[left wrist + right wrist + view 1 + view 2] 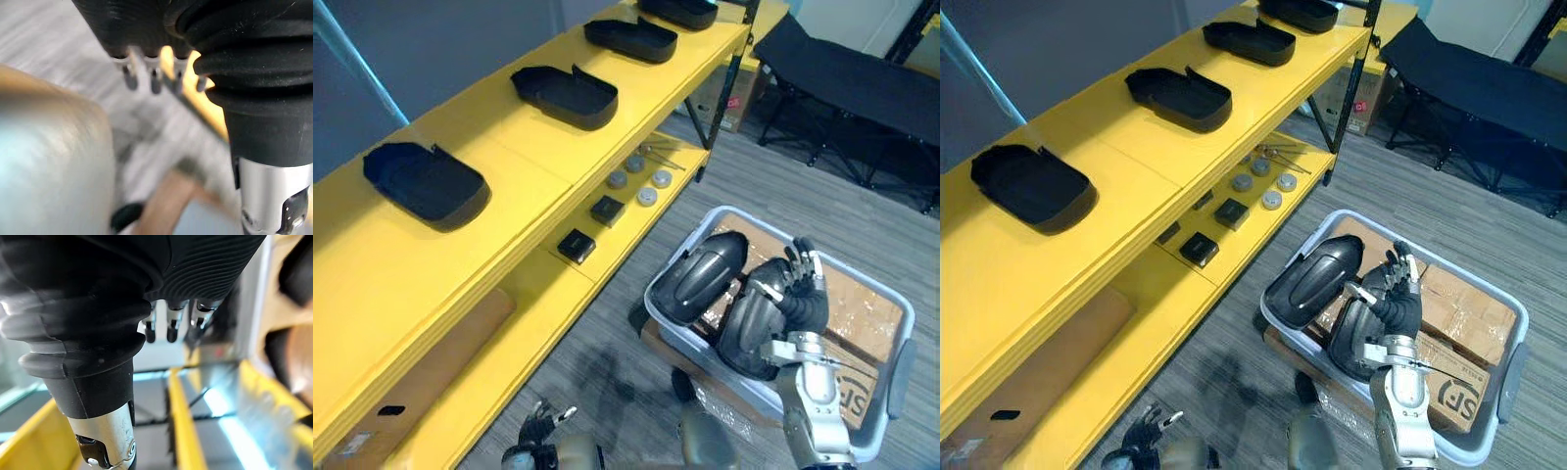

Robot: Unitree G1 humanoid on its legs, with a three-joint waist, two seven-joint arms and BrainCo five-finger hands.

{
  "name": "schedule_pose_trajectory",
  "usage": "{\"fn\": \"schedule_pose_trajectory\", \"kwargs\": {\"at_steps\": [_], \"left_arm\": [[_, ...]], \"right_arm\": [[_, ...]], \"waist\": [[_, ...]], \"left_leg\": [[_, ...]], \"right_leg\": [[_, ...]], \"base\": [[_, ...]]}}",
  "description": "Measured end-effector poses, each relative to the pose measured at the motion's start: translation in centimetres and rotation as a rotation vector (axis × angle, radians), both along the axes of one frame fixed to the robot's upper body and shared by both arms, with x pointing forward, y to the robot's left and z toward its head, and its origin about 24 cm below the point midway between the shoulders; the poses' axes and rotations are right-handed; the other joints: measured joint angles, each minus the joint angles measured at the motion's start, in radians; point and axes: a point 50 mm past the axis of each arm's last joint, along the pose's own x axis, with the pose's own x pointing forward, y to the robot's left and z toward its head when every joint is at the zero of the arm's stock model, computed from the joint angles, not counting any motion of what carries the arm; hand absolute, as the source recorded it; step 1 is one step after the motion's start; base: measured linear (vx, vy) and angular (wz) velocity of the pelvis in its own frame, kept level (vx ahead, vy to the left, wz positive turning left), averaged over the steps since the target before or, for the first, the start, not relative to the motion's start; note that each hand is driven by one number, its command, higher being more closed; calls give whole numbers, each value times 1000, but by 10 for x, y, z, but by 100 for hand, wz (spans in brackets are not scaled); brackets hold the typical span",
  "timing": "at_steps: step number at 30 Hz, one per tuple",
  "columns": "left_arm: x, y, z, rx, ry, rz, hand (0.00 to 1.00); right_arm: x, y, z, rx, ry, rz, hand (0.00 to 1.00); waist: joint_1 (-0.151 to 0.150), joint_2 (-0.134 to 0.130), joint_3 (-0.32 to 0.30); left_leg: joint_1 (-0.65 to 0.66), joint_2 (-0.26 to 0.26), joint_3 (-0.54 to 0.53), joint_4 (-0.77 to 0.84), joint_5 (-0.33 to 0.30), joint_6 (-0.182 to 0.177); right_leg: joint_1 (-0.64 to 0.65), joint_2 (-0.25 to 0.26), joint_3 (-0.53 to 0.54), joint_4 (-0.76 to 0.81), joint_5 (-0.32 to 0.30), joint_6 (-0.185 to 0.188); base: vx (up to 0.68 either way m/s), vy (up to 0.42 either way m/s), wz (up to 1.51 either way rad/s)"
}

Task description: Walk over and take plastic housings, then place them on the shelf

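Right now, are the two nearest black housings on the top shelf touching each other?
Apart. The left eye view shows bare yellow shelf between the nearest housing and the next housing.

Bright, even light comes from above. The yellow shelf (538, 147), from 8 to 12 o'clock, shows no glare, and each black housing (426, 181) on it throws only a thin, soft shadow. The two housings (705, 269) in the bin (891, 382), at 5 o'clock, carry pale highlights on their curved tops. In both wrist views the background is blurred, with pale streaks in the right one.
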Motion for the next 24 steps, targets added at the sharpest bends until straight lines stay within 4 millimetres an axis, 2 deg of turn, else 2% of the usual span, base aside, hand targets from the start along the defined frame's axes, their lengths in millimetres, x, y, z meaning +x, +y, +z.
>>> {"fn": "schedule_pose_trajectory", "kwargs": {"at_steps": [1,2,3,4,5,6,7,9,10,11,12,13,14,15,16,17,18,19,20,21,22,24], "left_arm": [[3,-3,1,-14,-7,-5,0],[5,-4,2,-23,-7,10,0],[7,-1,3,-18,4,37,0],[7,9,3,6,24,101,0],[5,15,2,17,40,148,0],[4,20,2,28,50,174,0],[-1,28,1,38,65,213,0],[-15,37,-2,45,93,265,0],[-30,44,-6,59,125,307,0],[-37,46,-9,60,149,330,0],[-42,43,-11,55,168,333,0],[-53,39,-16,43,199,341,0],[-60,36,-18,33,207,352,0],[-63,36,-18,32,211,351,0],[-68,40,-18,41,215,354,0],[-70,42,-18,45,217,357,0],[-69,44,-17,52,213,358,0],[-63,38,-18,38,207,354,0],[-60,38,-19,39,203,354,0],[-58,36,-19,41,199,355,0],[-58,34,-20,26,200,380,0],[-58,34,-19,9,194,409,0]], "right_arm": [[-8,0,-7,13,27,-10,0],[-12,2,-11,31,33,-15,0],[-17,5,-16,54,47,-18,0],[-21,10,-20,72,45,-12,0],[-21,12,-19,76,31,-12,0],[-21,13,-18,72,20,-15,0],[-19,15,-15,65,-7,-25,0],[-13,21,-14,82,-16,-39,0],[-8,27,-17,101,-2,-37,0],[-6,28,-19,103,6,-45,0],[-5,29,-21,106,16,-56,0],[-5,32,-27,113,45,-70,0],[-6,35,-30,112,69,-86,0],[-9,35,-32,108,82,-96,0],[-14,35,-39,83,121,-106,0],[-16,35,-41,81,135,-109,0],[-18,34,-43,80,143,-113,0],[-14,29,-38,62,122,-112,0],[-14,27,-36,52,114,-111,0],[-14,21,-33,33,107,-103,0],[-16,17,-31,23,110,-94,0],[-20,13,-29,6,119,-85,0]], "waist": [[-6,1,5],[-8,0,11],[-9,11,16],[-10,5,23],[-9,-4,22],[-5,-5,21],[17,-5,21],[44,-11,18],[53,-27,9],[57,-24,7],[65,-17,6],[69,-4,5],[76,10,3],[76,-3,1],[79,-28,-9],[87,-38,-16],[93,-50,-22],[85,-24,-5],[77,-11,2],[56,13,16],[38,21,21],[32,25,24]], "left_leg": [[-5,3,14,21,-13,6],[-1,12,35,26,-15,13],[-3,46,68,11,-5,29],[0,57,103,-21,22,36],[2,64,119,-43,41,35],[4,74,128,-53,52,32],[7,95,144,-66,67,25],[13,131,169,-67,76,9],[12,142,178,-66,82,-11],[12,145,168,-81,84,-25],[16,148,162,-103,87,-30],[32,177,182,-162,125,-39],[37,207,230,-214,178,-60],[45,203,248,-234,192,-66],[59,199,281,-253,205,-81],[66,202,303,-255,209,-87],[63,215,331,-249,217,-102],[64,250,340,-255,236,-119],[64,262,346,-262,247,-123],[65,278,353,-276,273,-118],[64,278,352,-294,305,-108],[56,270,347,-294,333,-82]], "right_leg": [[0,0,-6,-8,19,-3],[2,1,-27,-34,61,-27],[18,6,-69,-113,141,-136],[-10,4,-168,-20,82,-138],[-28,0,-214,80,9,-134],[-36,0,-238,144,-34,-135],[-39,-10,-288,266,-105,-147],[-33,-54,-351,393,-161,-174],[-32,-90,-396,411,-149,-169],[-32,-75,-433,390,-130,-150],[-29,-62,-440,360,-117,-153],[-6,-25,-437,248,-72,-149],[8,-25,-446,234,-114,-174],[2,-50,-463,268,-150,-157],[25,-106,-530,280,-180,-112],[42,-127,-558,261,-195,-85],[58,-123,-593,191,-233,-44],[58,-75,-603,156,-212,-62],[58,-58,-602,146,-206,-72],[54,-35,-598,137,-198,-84],[51,-27,-594,131,-194,-90],[51,-26,-587,115,-188,-100]], "base": [[-110,117,-63],[-121,78,-73],[-150,82,-87],[-120,44,-79],[-77,19,-55],[-18,-23,-46],[-15,-53,-44],[-23,-149,-52],[-28,-206,-46],[-25,-163,-40],[-23,-104,-56],[-29,-194,-72],[-36,-235,-69],[-34,-276,-69],[-14,-208,-60],[6,-352,-86],[6,-381,-85],[2,-382,-75],[-8,-274,-49],[-14,-225,-25],[-25,-200,-17],[-50,-124,-9]]}}
